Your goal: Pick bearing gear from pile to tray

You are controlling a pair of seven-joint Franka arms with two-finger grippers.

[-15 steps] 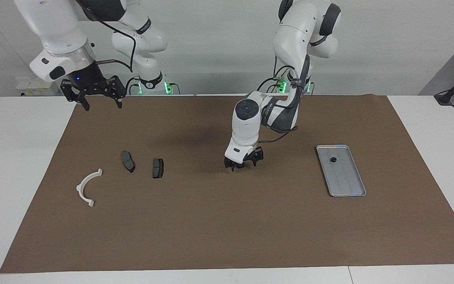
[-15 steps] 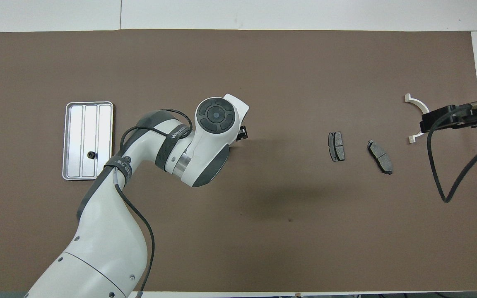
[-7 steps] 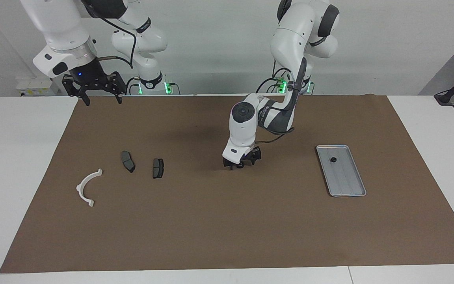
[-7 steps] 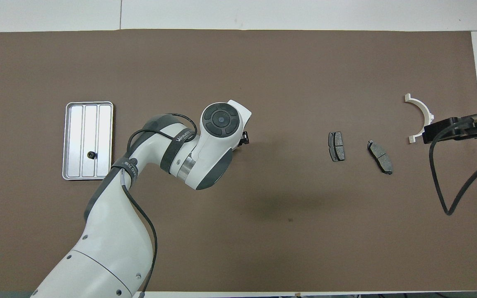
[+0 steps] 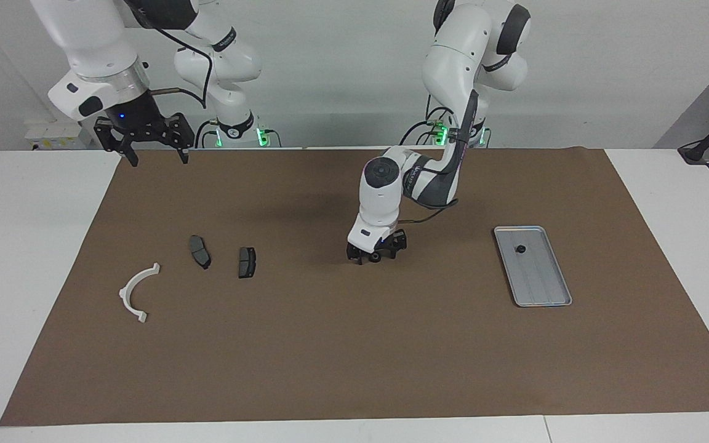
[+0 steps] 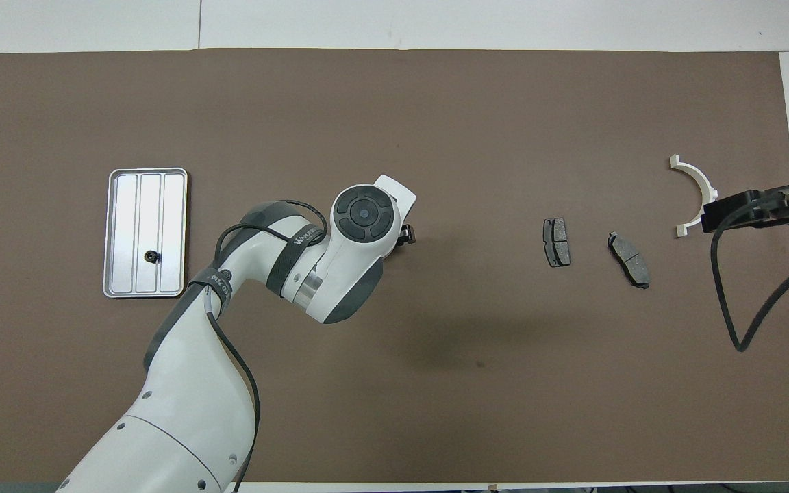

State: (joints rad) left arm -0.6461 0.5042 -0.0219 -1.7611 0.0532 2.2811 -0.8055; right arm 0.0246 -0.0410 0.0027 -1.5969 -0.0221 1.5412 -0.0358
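Left gripper [image 5: 374,257] sits low on the mat between pile [image 5: 200,264] and tray [image 5: 543,294] — prob. over a bearing gear; grip state: open, empty. One black piece [image 5: 521,249] already in tray. Right gripper [image 5: 146,146], fingers spread, waits over the mat's edge.

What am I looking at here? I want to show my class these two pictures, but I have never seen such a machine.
These are two white robot arms at a table covered by a brown mat. One picture faces the robots from across the table; the other looks down from above their end.

The left gripper is low over the middle of the mat; it is open and holds nothing. The right gripper waits raised, fingers apart.

On the mat lie a white curved bracket and two dark brake pads. Toward the left arm's end lies a metal tray with one small black piece in it.
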